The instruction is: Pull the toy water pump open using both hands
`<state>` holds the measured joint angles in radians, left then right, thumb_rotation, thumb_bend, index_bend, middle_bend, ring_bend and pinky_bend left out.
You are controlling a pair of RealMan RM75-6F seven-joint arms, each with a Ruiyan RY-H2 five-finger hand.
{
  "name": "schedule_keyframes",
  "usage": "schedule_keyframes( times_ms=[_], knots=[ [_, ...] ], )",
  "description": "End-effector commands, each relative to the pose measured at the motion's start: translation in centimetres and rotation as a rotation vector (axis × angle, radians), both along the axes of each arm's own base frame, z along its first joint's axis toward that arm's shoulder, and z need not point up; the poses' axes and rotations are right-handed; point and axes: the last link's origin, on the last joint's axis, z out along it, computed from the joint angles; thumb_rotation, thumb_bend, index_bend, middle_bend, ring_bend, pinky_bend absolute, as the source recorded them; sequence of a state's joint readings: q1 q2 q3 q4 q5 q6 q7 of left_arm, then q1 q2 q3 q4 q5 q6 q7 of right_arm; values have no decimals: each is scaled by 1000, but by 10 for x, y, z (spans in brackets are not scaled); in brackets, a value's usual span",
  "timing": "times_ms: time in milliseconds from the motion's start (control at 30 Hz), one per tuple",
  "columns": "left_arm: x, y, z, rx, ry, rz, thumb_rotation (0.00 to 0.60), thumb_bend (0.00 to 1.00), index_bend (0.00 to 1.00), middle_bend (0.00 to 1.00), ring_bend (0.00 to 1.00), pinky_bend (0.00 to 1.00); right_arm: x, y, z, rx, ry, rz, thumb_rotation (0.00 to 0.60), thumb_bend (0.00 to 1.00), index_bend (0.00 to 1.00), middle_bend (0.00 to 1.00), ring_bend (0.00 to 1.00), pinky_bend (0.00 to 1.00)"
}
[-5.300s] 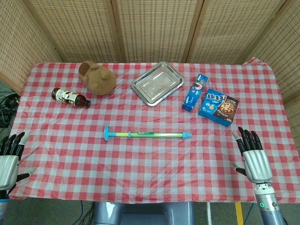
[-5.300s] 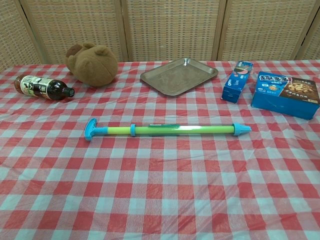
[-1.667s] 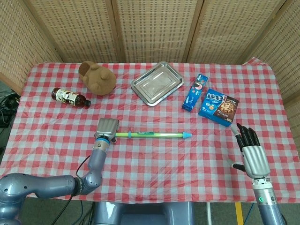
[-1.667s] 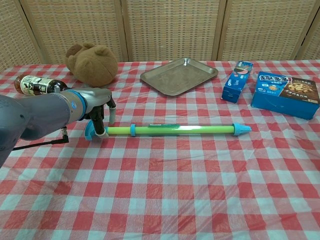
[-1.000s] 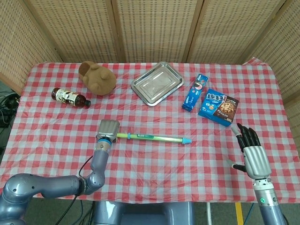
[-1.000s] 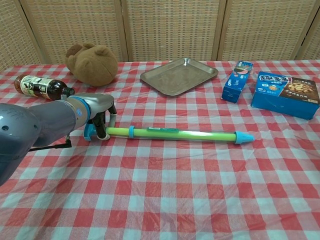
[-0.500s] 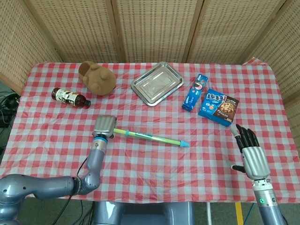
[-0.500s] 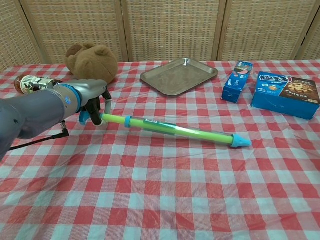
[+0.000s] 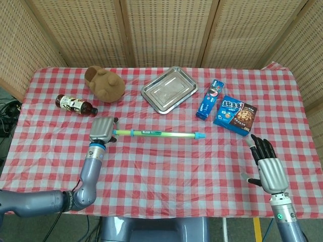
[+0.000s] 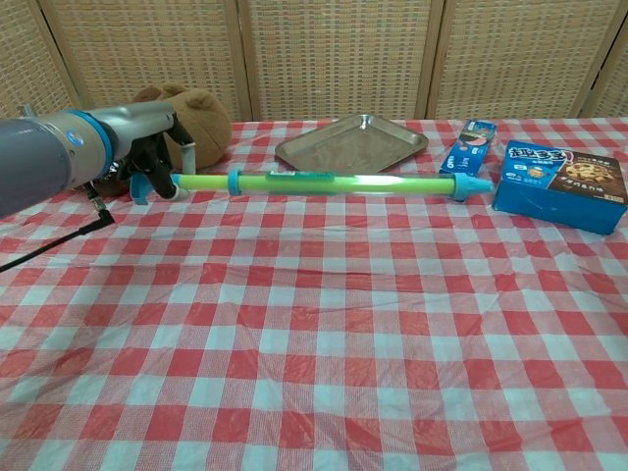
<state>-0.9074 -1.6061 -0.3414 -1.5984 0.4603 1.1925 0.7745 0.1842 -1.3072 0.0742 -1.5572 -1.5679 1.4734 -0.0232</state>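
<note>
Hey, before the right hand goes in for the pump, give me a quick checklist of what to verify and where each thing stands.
1. Left hand grips the handle end of the toy water pump: ok.
2. Pump lifted off the tablecloth, roughly level: ok in the chest view.
3. Right hand open and holding nothing: ok.
4. Right hand on the pump's blue tip: not ok, it is well apart from it.
5. Blue tip free of the blue snack box behind it: ok in the head view.
6. Pump pulled open: not ok.
</note>
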Motion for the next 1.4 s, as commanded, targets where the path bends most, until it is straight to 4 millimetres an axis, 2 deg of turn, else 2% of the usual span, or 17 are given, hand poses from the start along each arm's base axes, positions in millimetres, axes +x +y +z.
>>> schedule_keyframes(
  times_ms=[33,167,300,467,600,733,967,1067,1400],
  knots=[
    [-3,-1,14,24,-15,-5,600,645,868,934,853,747,1,-2,-2,2,-3,-3,600,121,57,0,0,0],
    [-5,0,28,40,-19,-4,600,644,869,934,853,747,10,-10,-5,9,-13,6,600,121,125,60,12,0],
    [-5,0,37,25,-38,1,600,645,869,934,853,747,37,-27,-6,25,1,47,600,127,170,134,84,25],
    [-2,-1,42,10,-33,-12,600,645,869,934,853,747,84,-52,-2,10,33,117,600,139,198,262,231,119],
    [2,-2,46,5,-24,-23,600,644,869,934,853,747,114,-70,-2,19,63,129,600,147,207,353,332,181],
    [3,-2,50,1,-8,-24,600,645,869,934,853,747,133,-85,-1,21,97,128,600,172,251,527,527,272],
    [5,0,55,2,0,-13,600,645,869,934,853,747,154,-100,-5,23,103,105,600,211,337,780,764,401],
    [6,-1,55,-1,-3,-11,600,644,868,934,853,747,157,-102,-9,27,100,96,600,222,356,843,821,433],
    [14,-4,50,-22,-22,-14,600,645,869,934,853,747,161,-102,-27,56,103,54,600,242,366,878,849,453]
  ],
)
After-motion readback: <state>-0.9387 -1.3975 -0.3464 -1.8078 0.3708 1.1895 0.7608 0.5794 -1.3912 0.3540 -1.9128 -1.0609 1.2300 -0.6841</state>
